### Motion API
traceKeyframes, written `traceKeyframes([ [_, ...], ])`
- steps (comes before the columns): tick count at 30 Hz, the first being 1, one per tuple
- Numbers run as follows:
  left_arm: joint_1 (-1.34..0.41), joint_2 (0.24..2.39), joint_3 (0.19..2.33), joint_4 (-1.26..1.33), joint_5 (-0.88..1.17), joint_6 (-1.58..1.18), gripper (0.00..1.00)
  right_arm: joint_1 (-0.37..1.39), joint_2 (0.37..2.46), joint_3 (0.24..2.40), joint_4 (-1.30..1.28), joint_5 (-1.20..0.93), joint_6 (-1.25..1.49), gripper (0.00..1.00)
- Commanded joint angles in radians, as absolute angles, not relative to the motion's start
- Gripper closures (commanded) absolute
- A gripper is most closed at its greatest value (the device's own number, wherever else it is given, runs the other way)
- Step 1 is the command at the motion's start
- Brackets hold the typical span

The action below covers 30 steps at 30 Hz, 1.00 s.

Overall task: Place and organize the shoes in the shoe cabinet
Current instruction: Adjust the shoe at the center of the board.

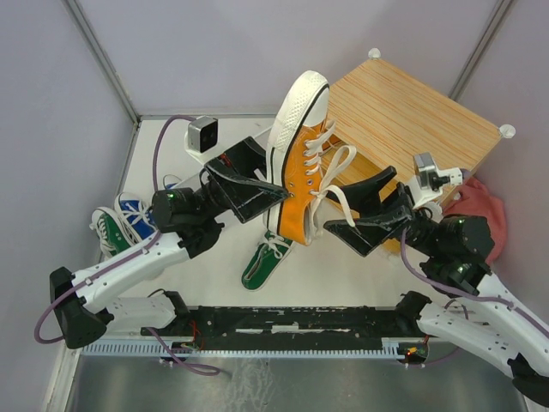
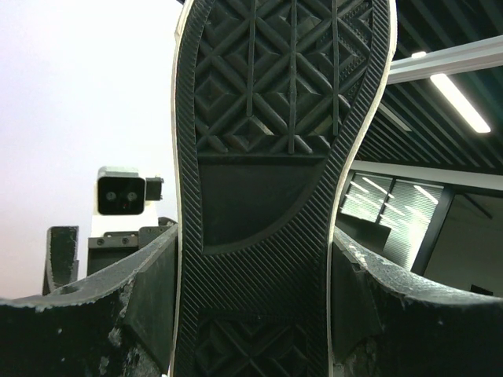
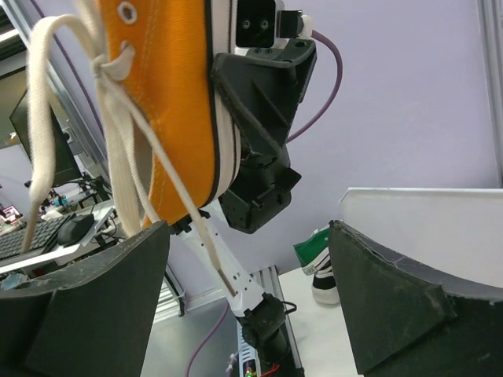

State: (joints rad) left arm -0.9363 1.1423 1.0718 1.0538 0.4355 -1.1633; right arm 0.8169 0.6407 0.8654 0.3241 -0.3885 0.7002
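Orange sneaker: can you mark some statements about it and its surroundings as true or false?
1. The left hand grips the orange sneaker across its sole. True.
2. The right hand is shut on the laces. False: it is open and grips nothing, and the laces hang loose by its fingers.
3. The orange sneaker sits inside the shoe cabinet. False: it is held in the air in front of the cabinet.
4. A green sneaker lies on the table below the orange one. True.
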Motion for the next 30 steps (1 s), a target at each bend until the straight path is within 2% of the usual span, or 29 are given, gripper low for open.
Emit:
traceKeyframes([
  [1, -0.942, 1.118, 1.075, 1.130, 0.428, -1.177, 0.97, 0.816, 0.691, 0.936, 0.412, -0.420, 0.744, 0.11],
  [20, -0.943, 1.139, 1.056, 1.110, 0.420, -1.134, 0.97, 0.817, 0.763, 0.975, 0.462, -0.563, 0.805, 0.14],
  [30, -0.943, 1.147, 1.055, 1.109, 0.421, -1.127, 0.97, 0.824, 0.825, 0.977, 0.479, -0.540, 0.818, 0.15],
])
